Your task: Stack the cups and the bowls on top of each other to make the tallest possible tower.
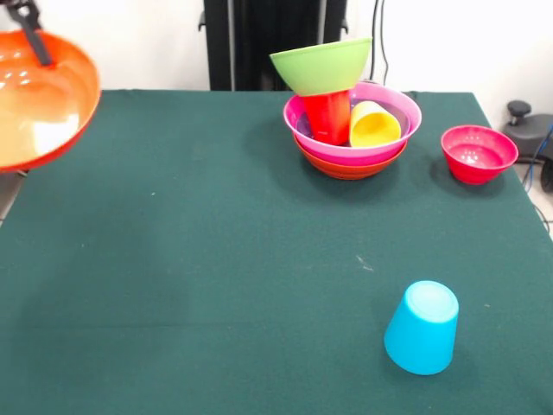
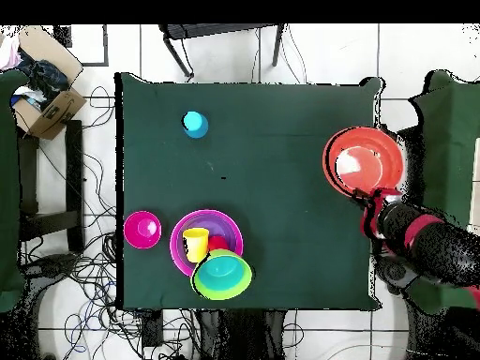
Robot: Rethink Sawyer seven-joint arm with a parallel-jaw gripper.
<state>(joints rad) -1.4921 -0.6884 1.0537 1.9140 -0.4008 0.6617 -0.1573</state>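
Item one: the tower (image 1: 352, 138), at the table's far side in the front view. We count an orange bowl (image 1: 350, 166) lowest, a magenta bowl (image 1: 380, 149) nested in it, a red cup (image 1: 327, 117) and yellow cup (image 1: 374, 126) inside, and a lime green bowl (image 1: 321, 66) perched tilted on the red cup.

Item two: the gripper (image 2: 367, 198), clamped on the rim of a second large orange bowl (image 2: 364, 159), held raised near the table (image 1: 173, 259) edge, well apart from the tower.

Item three: loose pieces, a crimson bowl (image 1: 478, 154) near the tower and an inverted light blue cup (image 1: 422, 327).

We judge a carry in hand; next, the bowl must travel across and settle level on the unsteady green bowl.
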